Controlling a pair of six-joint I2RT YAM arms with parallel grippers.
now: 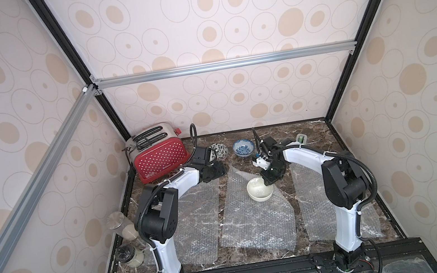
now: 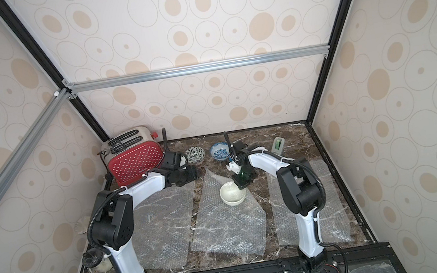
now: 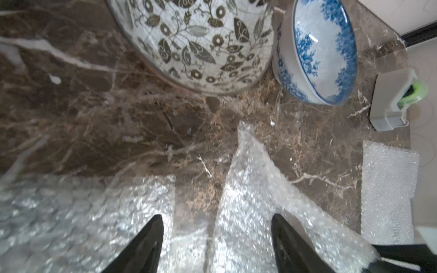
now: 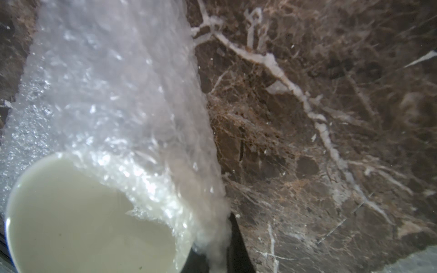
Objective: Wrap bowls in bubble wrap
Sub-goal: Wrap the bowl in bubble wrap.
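An edge of the middle bubble wrap sheet (image 1: 253, 223) is pinched in the right gripper (image 1: 267, 185) and draped over the rim of the cream bowl (image 1: 260, 193), which is sat on that sheet. The left gripper (image 3: 216, 217) is spread wide, nothing held, near the leaf-pattern bowl (image 3: 201, 42).

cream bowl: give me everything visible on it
The cream bowl is plain, round and glossy, ceramic by its look, with no pattern. It stands upright on the far part of the middle bubble wrap sheet, and nothing shows inside it. The right wrist view shows a fold of that sheet draped over part of its rim and mouth. The right gripper sits at the rim on the right arm's side, apparently pinching that fold. Whether its fingers touch the bowl itself is unclear.
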